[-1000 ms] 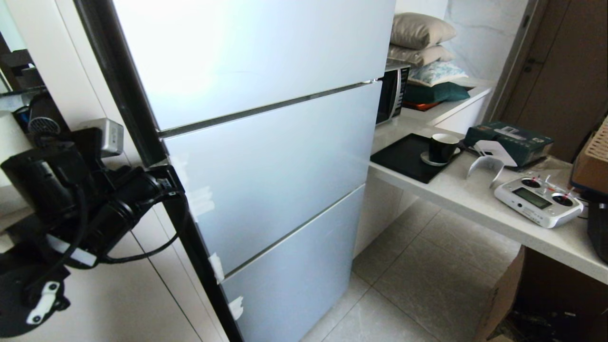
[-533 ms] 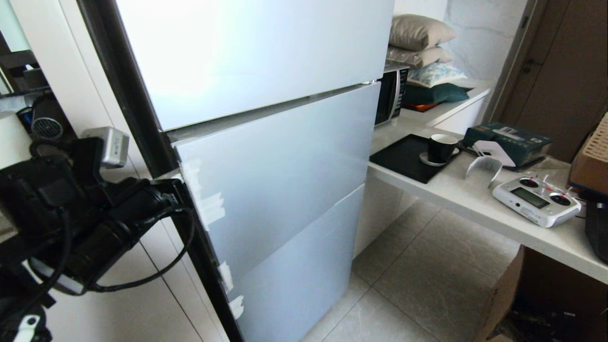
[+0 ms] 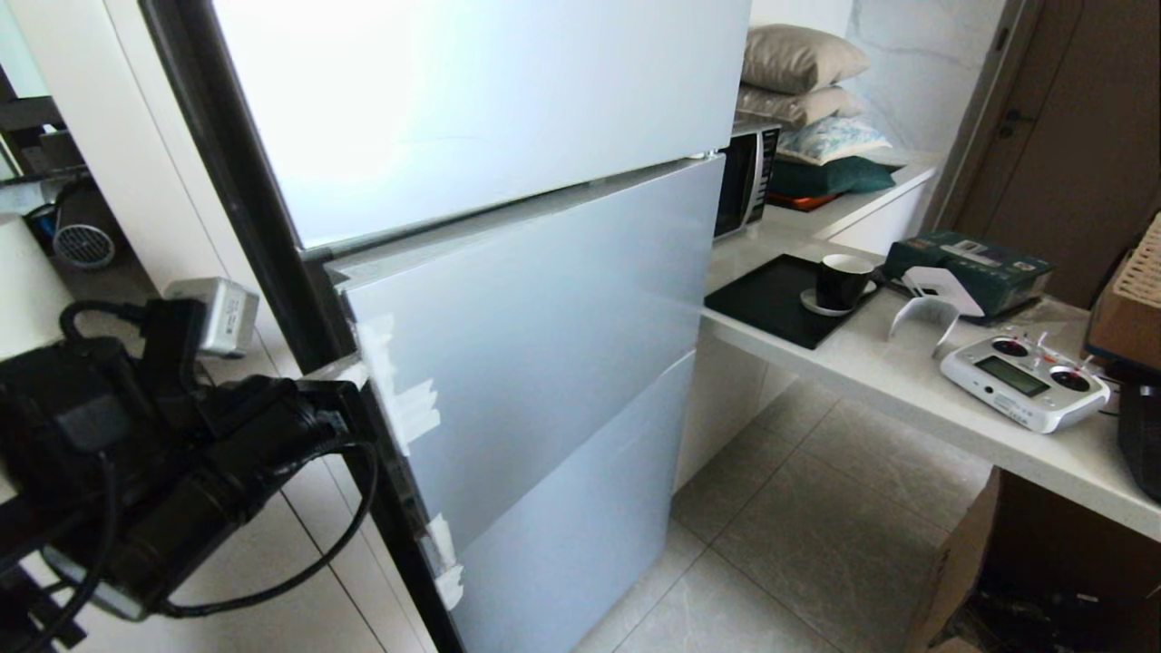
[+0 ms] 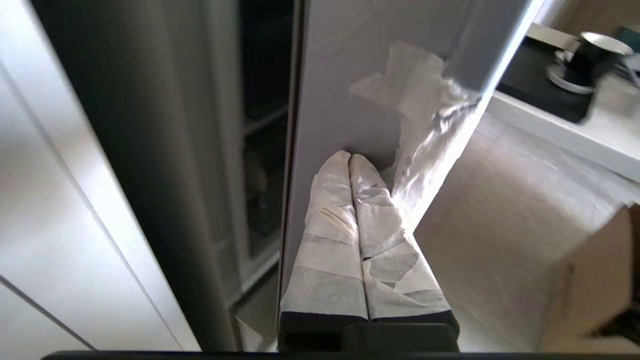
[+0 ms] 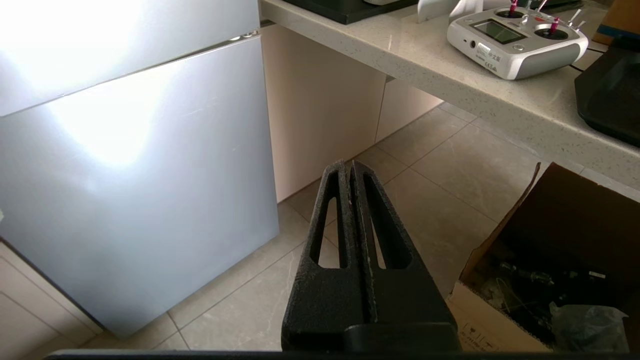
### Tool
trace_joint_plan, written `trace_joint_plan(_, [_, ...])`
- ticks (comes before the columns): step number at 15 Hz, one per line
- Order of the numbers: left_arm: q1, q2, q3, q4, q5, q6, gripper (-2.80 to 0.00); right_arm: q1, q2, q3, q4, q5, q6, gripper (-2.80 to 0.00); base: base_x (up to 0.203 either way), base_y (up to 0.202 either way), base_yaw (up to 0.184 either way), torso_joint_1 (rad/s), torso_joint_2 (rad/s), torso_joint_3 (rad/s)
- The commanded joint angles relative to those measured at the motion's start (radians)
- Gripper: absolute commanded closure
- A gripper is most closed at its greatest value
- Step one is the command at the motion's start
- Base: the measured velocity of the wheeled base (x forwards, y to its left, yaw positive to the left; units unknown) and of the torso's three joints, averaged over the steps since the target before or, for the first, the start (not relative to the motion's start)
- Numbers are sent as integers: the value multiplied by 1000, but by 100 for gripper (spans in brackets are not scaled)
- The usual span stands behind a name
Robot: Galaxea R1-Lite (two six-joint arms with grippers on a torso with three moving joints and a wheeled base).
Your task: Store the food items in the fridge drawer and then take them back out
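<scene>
The left gripper (image 4: 350, 159), its tape-wrapped jaws pressed together, is hooked behind the left edge of the middle fridge panel (image 3: 535, 336), which stands ajar. The right gripper (image 5: 348, 167) hangs closed over the tiled floor (image 5: 450, 195) near a cardboard box (image 5: 550, 260). Neither drawer nor food shows.

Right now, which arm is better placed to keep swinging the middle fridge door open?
Left. Its claw is shut, tips against the door's edge; the right claw hangs shut over the floor.

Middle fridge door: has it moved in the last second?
Yes. The middle door has swung out at its left edge, opening a gap below the fixed top door, with the left gripper hooked behind that edge.
</scene>
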Motion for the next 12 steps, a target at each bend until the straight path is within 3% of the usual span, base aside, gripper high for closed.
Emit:
trace_joint_plan(1, [-41,-42,30,-5,7,2,0,0,2,0,-1,1,0,0,0,0,0,0,0,0])
trace_joint_plan(7, [-190,-129,95,-3,-18,-6,0,0,2,0,-1,1,0,0,0,0,0,0,0,0])
trace_joint_plan(9, [-259,-184,123,0,-85,-49,0,0,2,0,-1,1,0,0,0,0,0,0,0,0])
trace_joint_plan(12, [-263,-249,173,5,-115,-102,0,1,2,0,-1,1,0,0,0,0,0,0,0,0])
